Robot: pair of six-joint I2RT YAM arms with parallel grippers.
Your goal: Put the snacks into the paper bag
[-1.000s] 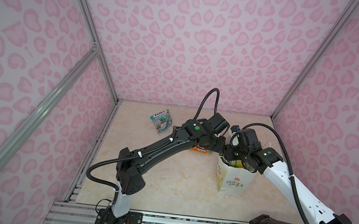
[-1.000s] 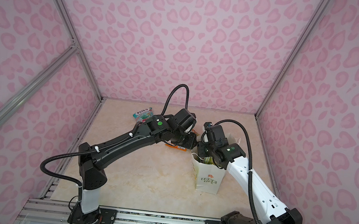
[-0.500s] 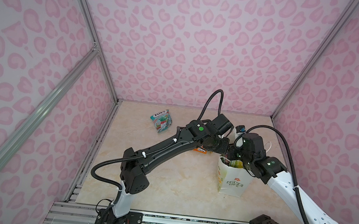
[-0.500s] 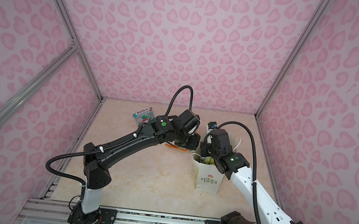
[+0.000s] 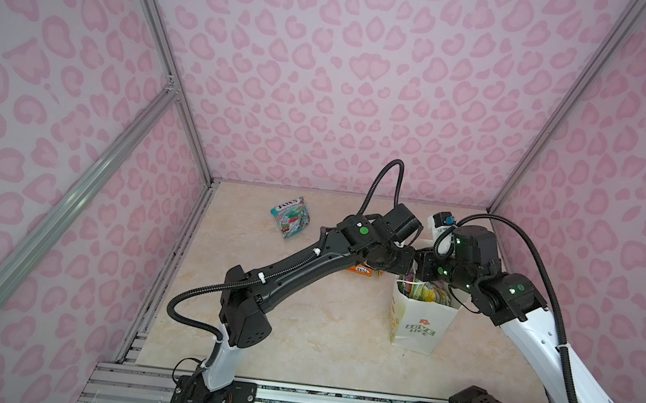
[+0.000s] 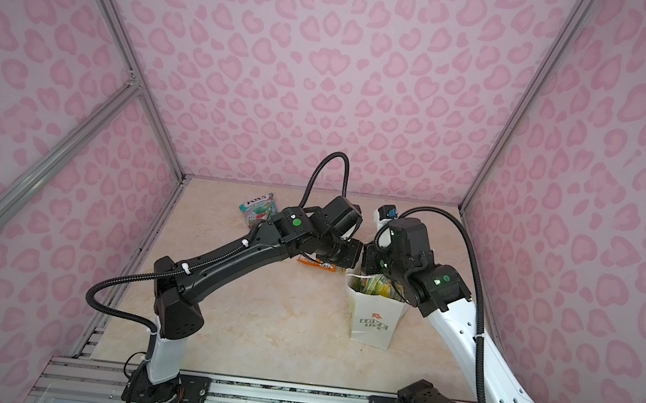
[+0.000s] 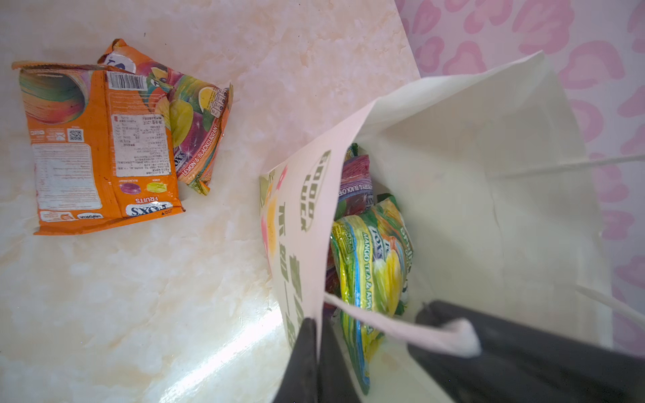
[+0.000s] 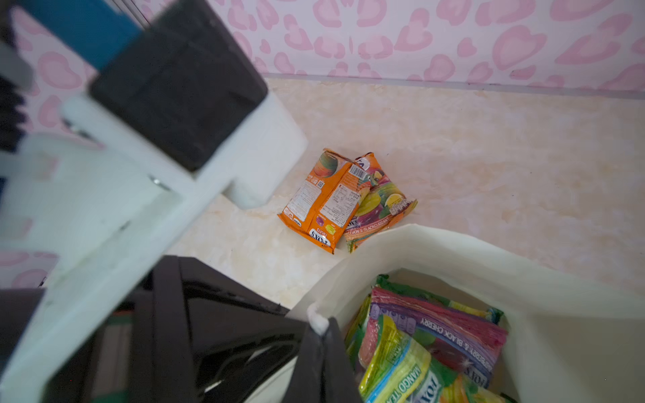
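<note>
Both arms are reaching in and meeting just right of centre in both top views, over the paper bag (image 5: 419, 327). The left gripper (image 7: 316, 324) is pinching the bag's printed wall, and the right gripper (image 8: 323, 333) is clamping its cord handle. A green-yellow pouch (image 7: 373, 258) and a purple pouch (image 8: 446, 335) are sitting inside. An orange pouch (image 7: 101, 146) is lying on the surface (image 5: 317, 336) just beside the bag, and a teal pouch (image 5: 290, 217) is further to the upper left.

Paper bag (image 5: 412, 310) front: "LOVE LIFE", green.
Paper bag side, at the left gripper (image 7: 316, 331): "GOOD LUCK", green.
Orange pouch (image 7: 101, 146), well apart from that gripper: "FOX'S", "FRUITS", barcode, QR code; small print unreadable.
Lemon pouch (image 7: 199, 125), under it: "LEMON & BLACKCURRANT".
Green-yellow pouch (image 7: 373, 265), inside the bag near the gripper: "FOX'S", "MANGO TEA".
Purple pouch (image 8: 450, 335): "BLACK CHERRY".
Teal pouch (image 5: 290, 217): "FOX'S".
</note>
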